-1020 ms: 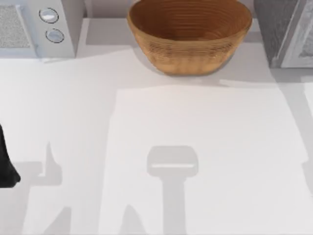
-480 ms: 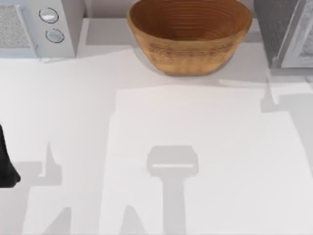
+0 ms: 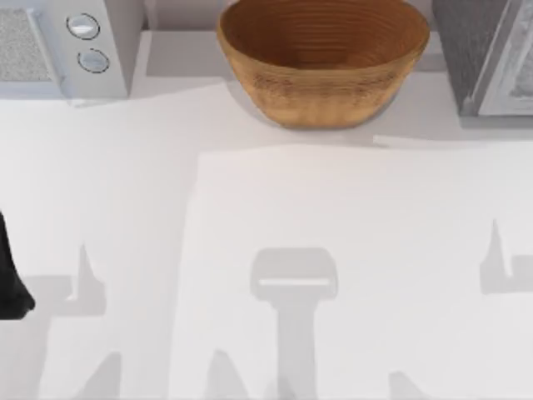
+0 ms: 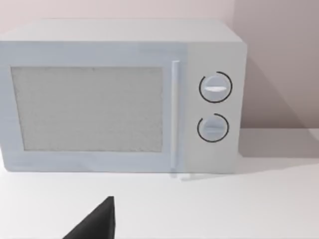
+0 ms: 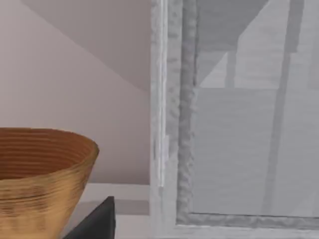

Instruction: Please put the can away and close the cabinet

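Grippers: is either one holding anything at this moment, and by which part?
Neither is holding anything. A dark part of the left arm sits at the table's left edge, and nothing can be made out in either gripper's fingers.

The white bench (image 3: pixel 250 217) carried a microwave (image 3: pixel 62 46) at its far left, a woven bowl (image 3: pixel 323 62) at far centre, and a grey cabinet (image 3: pixel 487 54) at far right.
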